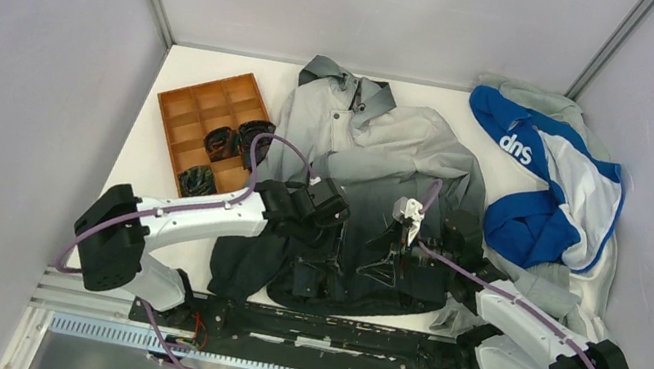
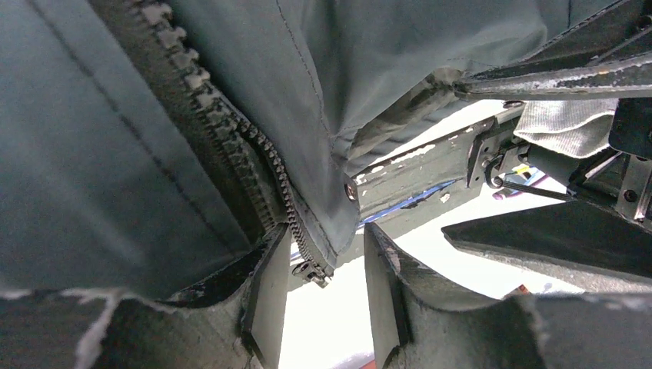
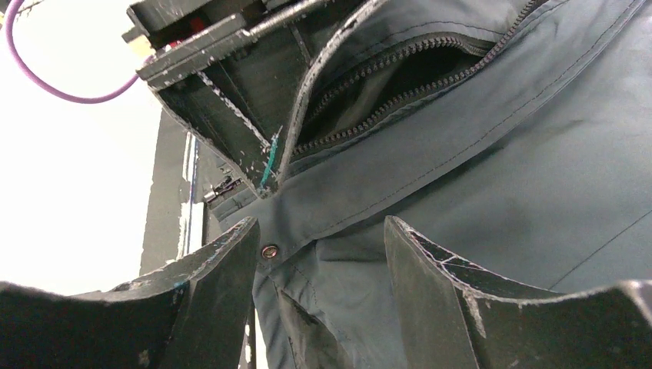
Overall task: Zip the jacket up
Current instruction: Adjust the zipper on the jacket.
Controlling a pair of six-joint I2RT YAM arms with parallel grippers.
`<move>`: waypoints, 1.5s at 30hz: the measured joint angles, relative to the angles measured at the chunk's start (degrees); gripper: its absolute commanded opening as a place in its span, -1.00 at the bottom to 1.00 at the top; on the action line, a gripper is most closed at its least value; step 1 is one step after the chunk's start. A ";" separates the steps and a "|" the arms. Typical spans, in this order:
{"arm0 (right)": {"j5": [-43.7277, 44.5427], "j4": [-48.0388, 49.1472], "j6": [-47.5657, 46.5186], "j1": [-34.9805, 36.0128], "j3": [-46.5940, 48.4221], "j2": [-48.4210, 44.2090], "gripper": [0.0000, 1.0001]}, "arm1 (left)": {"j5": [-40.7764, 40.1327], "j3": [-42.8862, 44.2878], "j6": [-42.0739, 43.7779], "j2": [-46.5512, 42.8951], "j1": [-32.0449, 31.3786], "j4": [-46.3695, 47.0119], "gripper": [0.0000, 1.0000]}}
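Note:
The jacket lies flat in the middle of the table, light grey at the collar and black at the hem near the arms. My left gripper is at the hem. In the left wrist view it is open, with the bottom end of the zipper hanging between its fingers. My right gripper is just to the right at the hem. In the right wrist view it is open around dark fabric with a snap button. The open zipper shows above.
A brown compartment tray holding dark items stands at the left of the jacket. A blue-and-white garment lies at the right on a light grey sweatshirt. Grey walls enclose the table on three sides.

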 measured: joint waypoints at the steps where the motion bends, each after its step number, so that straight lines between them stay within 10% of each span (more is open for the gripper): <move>1: -0.02 0.02 0.09 -0.04 0.00 -0.02 0.33 | 0.15 -0.04 0.00 0.39 -0.09 0.37 -0.18; 11: -0.17 -0.13 0.81 -0.96 0.00 -0.81 0.32 | 3.63 -1.84 0.00 2.12 -0.20 5.99 -0.43; 17: -0.57 -1.64 1.05 -1.99 0.31 -1.81 0.32 | 4.55 -3.15 0.00 2.71 -0.20 7.67 -0.95; 33: -3.65 3.34 24.90 -9.27 0.63 -4.44 0.45 | 0.57 -13.31 6.43 -6.88 -0.20 37.27 -0.96; 45: -0.96 -19.17 13.27 -12.81 11.08 -4.44 0.56 | -4.94 -19.08 11.43 -5.90 -0.22 59.67 -0.96</move>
